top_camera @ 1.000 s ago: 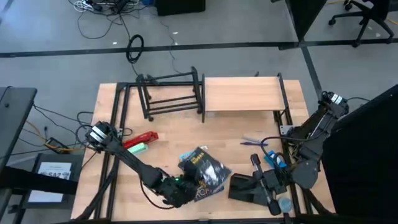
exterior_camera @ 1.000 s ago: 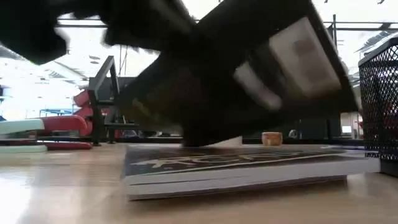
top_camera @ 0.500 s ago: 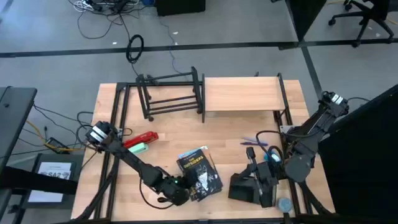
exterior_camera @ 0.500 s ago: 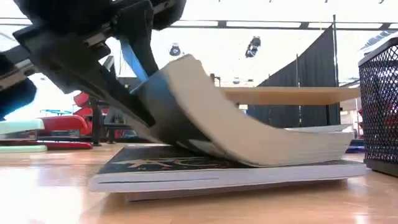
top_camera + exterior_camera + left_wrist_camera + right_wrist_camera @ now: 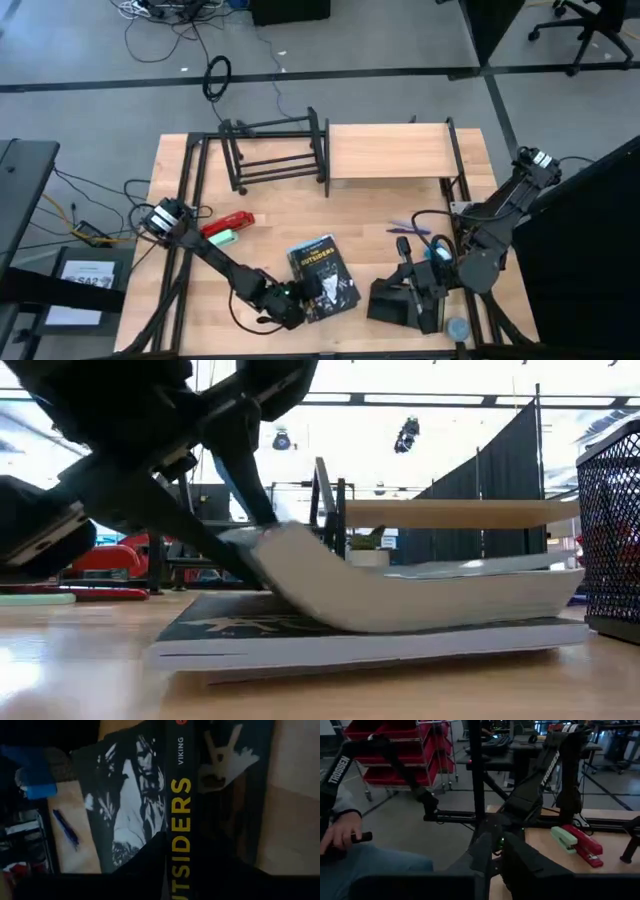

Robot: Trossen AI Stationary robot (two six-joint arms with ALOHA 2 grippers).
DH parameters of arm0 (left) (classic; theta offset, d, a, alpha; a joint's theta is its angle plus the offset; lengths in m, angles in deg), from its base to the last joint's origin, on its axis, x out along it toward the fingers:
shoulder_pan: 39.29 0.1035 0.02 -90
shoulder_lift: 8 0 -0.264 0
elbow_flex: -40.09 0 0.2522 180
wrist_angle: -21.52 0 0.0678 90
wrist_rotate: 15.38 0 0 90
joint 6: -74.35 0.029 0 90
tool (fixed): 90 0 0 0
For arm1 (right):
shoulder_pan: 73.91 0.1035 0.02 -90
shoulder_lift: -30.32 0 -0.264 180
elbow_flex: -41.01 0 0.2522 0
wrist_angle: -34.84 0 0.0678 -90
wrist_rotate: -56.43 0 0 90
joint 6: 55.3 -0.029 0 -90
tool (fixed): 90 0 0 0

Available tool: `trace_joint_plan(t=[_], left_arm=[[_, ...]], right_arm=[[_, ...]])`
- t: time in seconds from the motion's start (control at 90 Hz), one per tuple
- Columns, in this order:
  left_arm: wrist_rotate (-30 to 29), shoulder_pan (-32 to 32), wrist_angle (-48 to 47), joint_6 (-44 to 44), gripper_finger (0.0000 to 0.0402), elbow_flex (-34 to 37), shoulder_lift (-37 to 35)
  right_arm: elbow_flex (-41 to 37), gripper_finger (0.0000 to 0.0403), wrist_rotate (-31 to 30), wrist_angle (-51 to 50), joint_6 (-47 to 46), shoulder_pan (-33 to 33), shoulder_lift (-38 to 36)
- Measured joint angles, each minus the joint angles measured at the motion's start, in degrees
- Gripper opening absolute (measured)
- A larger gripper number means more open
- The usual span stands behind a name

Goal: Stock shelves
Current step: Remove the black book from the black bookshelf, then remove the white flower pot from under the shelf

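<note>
The table (image 5: 400, 205) is pale wood with a smooth, faintly shiny grain. On it, 1 shelf is a rack (image 5: 275, 150) of matt black metal tube; the other has a light, matt wood plank top (image 5: 390, 152) on black metal legs. The 2 books (image 5: 400, 615) are paper, the upper one (image 5: 322, 278) with a glossy dark cover and cream page edges. A black wire-mesh tray (image 5: 610, 530) looks metal. The staplers (image 5: 226, 228) are glossy red and pale green plastic.
</note>
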Motion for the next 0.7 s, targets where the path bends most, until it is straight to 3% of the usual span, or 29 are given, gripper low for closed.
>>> trace_joint_plan(t=[0.322,0.522,0.7], left_arm=[[-1.6,-0.13,-1.95,-4.81,0.0149,-0.21,-0.17],[-0.29,-0.46,-12.38,-14.85,0.0193,-5.46,-0.2],[-2.27,-1.93,-26.86,-21.87,0.0203,-12.01,-0.26]], right_arm=[[0.01,0.0021,0.0,0.03,-0.08,0.0,0.0],[0.0,0.0021,0.0,0.02,-0.06,0.02,0.0],[0.0,0.0021,0.0,0.04,-0.06,0.02,0.0]])
